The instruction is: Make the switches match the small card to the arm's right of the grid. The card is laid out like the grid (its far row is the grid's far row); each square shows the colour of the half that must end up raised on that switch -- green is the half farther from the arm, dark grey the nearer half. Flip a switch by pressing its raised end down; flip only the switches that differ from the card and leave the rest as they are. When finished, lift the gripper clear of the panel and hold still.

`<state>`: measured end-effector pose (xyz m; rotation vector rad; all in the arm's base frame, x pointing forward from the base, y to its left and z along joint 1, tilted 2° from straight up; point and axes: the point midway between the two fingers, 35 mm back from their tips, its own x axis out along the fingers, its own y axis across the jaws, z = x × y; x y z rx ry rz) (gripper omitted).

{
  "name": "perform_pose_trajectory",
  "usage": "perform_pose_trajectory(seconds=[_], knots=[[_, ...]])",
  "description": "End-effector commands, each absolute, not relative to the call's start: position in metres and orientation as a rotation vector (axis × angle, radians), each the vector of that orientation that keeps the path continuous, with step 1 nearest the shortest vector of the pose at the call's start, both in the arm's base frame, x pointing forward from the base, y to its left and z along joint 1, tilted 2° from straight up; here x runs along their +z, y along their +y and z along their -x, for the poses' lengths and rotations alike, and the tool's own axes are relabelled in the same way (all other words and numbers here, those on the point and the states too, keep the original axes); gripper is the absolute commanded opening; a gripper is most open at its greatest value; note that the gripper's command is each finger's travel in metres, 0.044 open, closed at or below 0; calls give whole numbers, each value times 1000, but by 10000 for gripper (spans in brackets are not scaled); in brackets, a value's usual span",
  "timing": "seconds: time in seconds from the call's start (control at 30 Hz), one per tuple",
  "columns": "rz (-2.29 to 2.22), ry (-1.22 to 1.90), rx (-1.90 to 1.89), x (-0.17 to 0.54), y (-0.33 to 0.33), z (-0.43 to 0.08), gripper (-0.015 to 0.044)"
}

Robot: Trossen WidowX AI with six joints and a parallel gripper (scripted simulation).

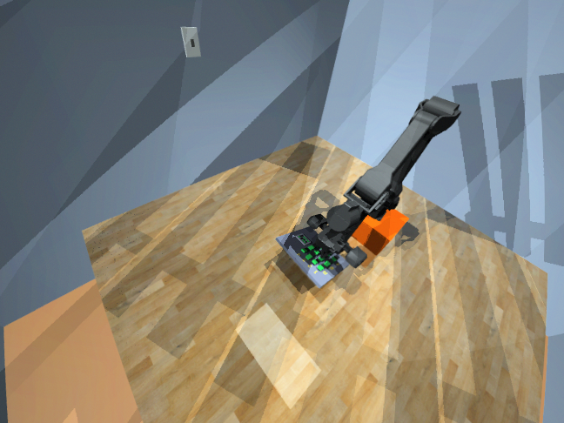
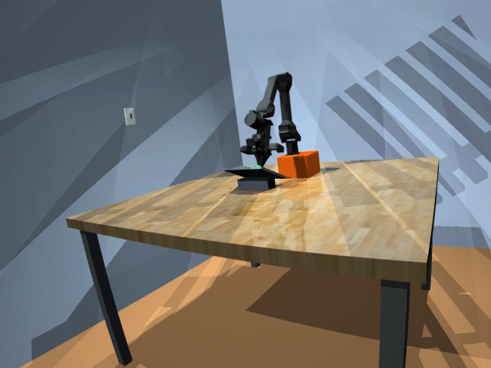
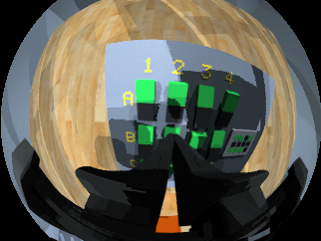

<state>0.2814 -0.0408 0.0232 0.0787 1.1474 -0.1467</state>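
The tilted switch panel (image 1: 318, 280) (image 2: 253, 173) (image 3: 120, 65) stands in front of the arm. In the wrist view, row A shows switches A1 (image 3: 146, 91), A2 (image 3: 177, 92), A3 (image 3: 205, 96) and A4 (image 3: 230, 101), green at the far half, dark nearer. Row B shows B1 (image 3: 146, 134), B2 (image 3: 171, 130), B3 (image 3: 198, 138) and B4 (image 3: 218, 138). Row C is mostly hidden by the fingers. The card (image 3: 242, 142) (image 1: 303, 238) has small green and dark squares. My gripper (image 3: 172, 137) (image 2: 261, 165) is shut and empty, its tips low over the panel, appearing just below B2; contact is unclear.
An orange block (image 1: 380, 230) (image 2: 299, 164) stands under the arm's base, behind the panel. The panel rests on a dark block (image 2: 255, 184) on the wooden table (image 1: 218, 254) (image 2: 336, 221). Shadows cross the panel and darken its right part.
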Motion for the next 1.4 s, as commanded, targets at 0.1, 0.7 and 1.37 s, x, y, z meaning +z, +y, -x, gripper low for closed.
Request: perform_pose_trajectory(seconds=[0.1,0.7,1.37], knots=[[-77,1134,-144,58,-38,-267,0],[-76,1148,-143,52,-61,-264,0],[-76,1149,-143,30,-63,-274,0]])
